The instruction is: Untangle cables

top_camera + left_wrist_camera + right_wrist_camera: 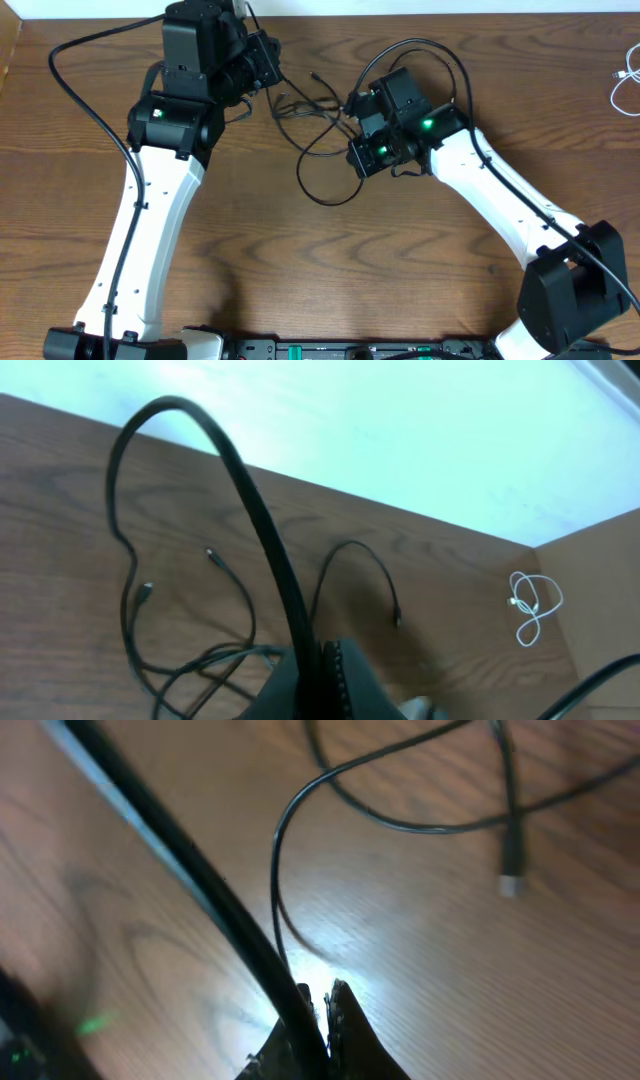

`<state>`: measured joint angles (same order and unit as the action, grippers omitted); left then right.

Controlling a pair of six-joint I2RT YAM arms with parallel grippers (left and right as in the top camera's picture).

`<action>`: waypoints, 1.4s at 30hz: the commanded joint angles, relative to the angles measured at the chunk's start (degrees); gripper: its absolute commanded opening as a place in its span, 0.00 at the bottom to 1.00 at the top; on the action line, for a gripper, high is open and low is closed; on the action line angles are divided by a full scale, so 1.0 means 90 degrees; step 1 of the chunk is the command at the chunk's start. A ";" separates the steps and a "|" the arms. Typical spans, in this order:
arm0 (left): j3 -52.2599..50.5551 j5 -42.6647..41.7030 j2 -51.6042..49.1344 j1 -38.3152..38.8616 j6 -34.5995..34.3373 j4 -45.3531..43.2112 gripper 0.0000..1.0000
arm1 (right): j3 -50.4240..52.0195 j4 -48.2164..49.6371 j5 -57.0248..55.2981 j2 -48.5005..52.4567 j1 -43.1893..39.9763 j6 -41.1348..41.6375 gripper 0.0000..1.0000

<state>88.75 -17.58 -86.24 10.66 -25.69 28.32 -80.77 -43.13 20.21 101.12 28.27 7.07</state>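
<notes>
Both arms are in over the black cables point(265, 525) now, the tangle lying on the tabletop point(300, 270) between the two wrists. One slack loop trails toward the near edge. The white cable point(533, 618) sits on its own, well apart at the far right, coiled and touching none of the black ones.

The left gripper point(325, 660) is pinched shut, and a black strand rises straight out of it and arcs away over the wood. That looks like a firm hold.

The right gripper point(322, 1005) has its tips pressed together low over the tabletop. A black strand runs right into them, so it reads as a pinch on the cord, though the blur makes it hard to swear to.

These cords look light and limp. They should drape and follow any pull, and the thin smooth jackets could slip through a loose pinch.

The plug end point(512, 885) is the stiff part and the likely snag at a crossing. The best hold is probably on bare cord just beside a crossing, with a slow pull so the knot opens, not tightens.
</notes>
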 commanded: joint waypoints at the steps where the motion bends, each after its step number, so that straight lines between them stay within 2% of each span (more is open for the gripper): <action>1: 0.0029 0.0590 0.0063 -0.0170 0.0017 0.0126 0.07 | -0.0306 -0.0087 -0.0262 -0.0561 -0.0646 0.0238 0.01; 10: 0.0029 0.1955 0.0063 -0.0510 0.0355 0.0743 0.07 | -0.0823 -0.0318 0.0197 -0.2161 -0.3587 0.0753 0.01; 18: 0.0029 0.2081 0.0058 -0.0831 0.0440 0.0855 0.08 | -0.0821 -0.1171 0.0576 -0.2436 -0.5787 0.0831 0.01; 26: 0.0029 0.2460 0.0058 -0.1054 0.0476 0.0947 0.07 | -0.0811 -0.1506 0.0408 -0.2254 -0.6664 0.0857 0.01; 34: 0.0029 0.2907 0.0058 -0.1086 0.0617 0.0981 0.07 | -0.0811 -0.1520 0.0391 -0.1800 -0.7019 0.0872 0.01; 36: 0.0029 0.2880 0.0056 -0.1086 0.0617 0.1018 0.08 | -0.0811 -0.1299 0.0488 -0.1739 -0.6987 0.0852 0.01; 42: 0.0029 0.2671 0.0056 -0.1076 0.0614 0.1027 0.08 | -0.1144 0.0316 0.0780 -0.1746 -0.7009 0.0945 0.01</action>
<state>88.75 6.35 -86.24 1.17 -20.91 37.50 -88.25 -43.13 25.61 85.93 -34.61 14.72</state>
